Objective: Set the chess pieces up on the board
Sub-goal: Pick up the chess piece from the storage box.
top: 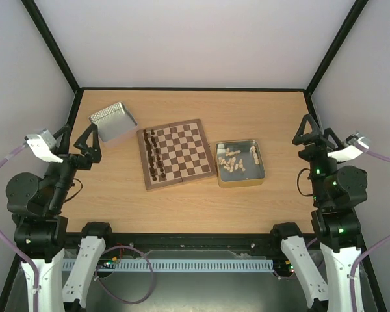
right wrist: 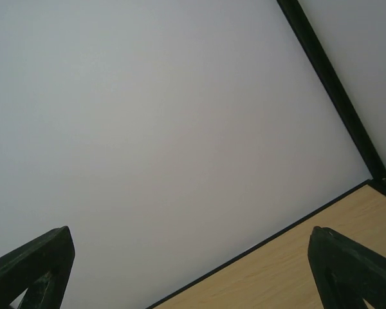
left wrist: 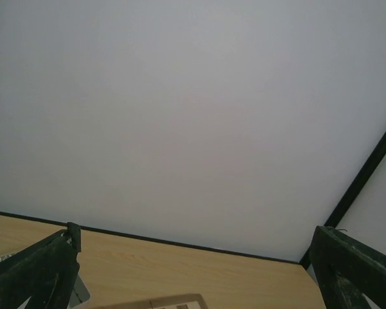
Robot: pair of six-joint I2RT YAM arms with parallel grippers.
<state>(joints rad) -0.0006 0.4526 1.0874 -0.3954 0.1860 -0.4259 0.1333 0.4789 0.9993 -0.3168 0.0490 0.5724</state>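
Note:
The board [top: 177, 154] lies mid-table, with dark pieces [top: 155, 156] standing in its two left columns. The cream chess pieces [top: 234, 160] lie loose in an open metal tin [top: 239, 184] just right of the board. My left gripper [top: 90, 144] hovers open at the table's left edge, well clear of the board. My right gripper [top: 307, 140] is open at the right edge, beyond the tin. In the left wrist view the open left gripper [left wrist: 196, 232] holds nothing, and a corner of the board [left wrist: 180, 301] peeks in below. The right wrist view shows the right gripper [right wrist: 191, 233] open and empty.
A second shiny tin [top: 112, 121] rests tilted at the back left, close to the left gripper. White walls with black frame posts enclose the wooden table [top: 195, 208] on three sides.

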